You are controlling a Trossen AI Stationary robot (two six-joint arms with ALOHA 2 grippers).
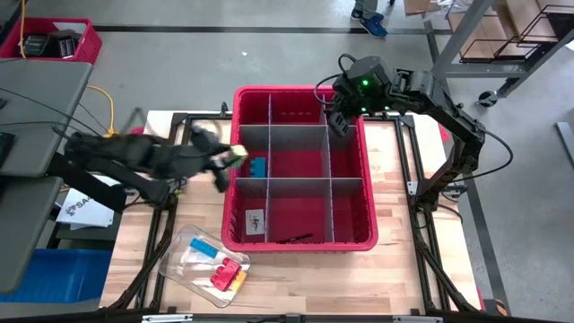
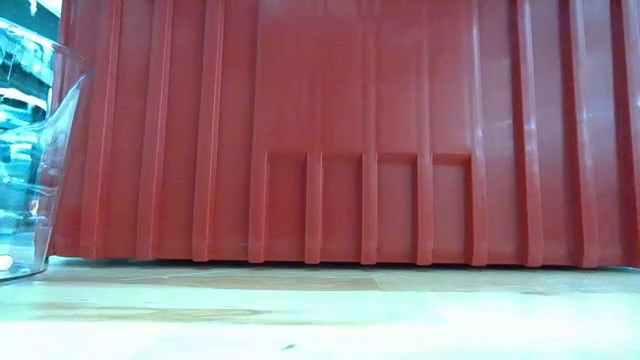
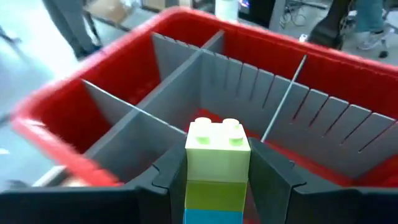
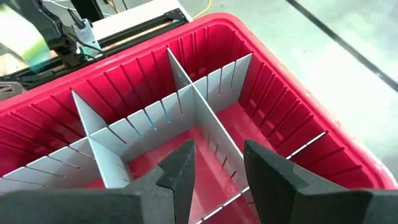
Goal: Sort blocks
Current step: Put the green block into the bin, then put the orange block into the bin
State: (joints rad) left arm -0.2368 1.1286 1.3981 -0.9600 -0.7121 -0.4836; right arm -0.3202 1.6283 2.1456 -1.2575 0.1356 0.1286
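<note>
High view shows the left gripper reaching in from the table's left side to the left rim of the large red plastic bin, level with the middle row of compartments. Left wrist view makes the reason plain: its two dark fingers are closed on a small stack of plastic toy bricks, a pale green one on top, a darker green one under it and a blue one at the bottom, held upright with the studs pointing forward over the flat grey slotted divider sheets, so the stack can be carried across the wall and let go inside one cell. A small blue brick already lies in the middle-left cell just beyond the gripper, which suggests that cell takes blue. More bricks in blue, red and yellow wait in a clear plastic tray on the wooden table, near the bin's front left corner. The right gripper hangs over the bin's far right compartment, jaws parted and empty, well apart from the left arm, so the middle cells stay free. The bin wall and divider tops are the edges to clear; I judge the stack is already above the rim and needs only to go across and in before release.
</note>
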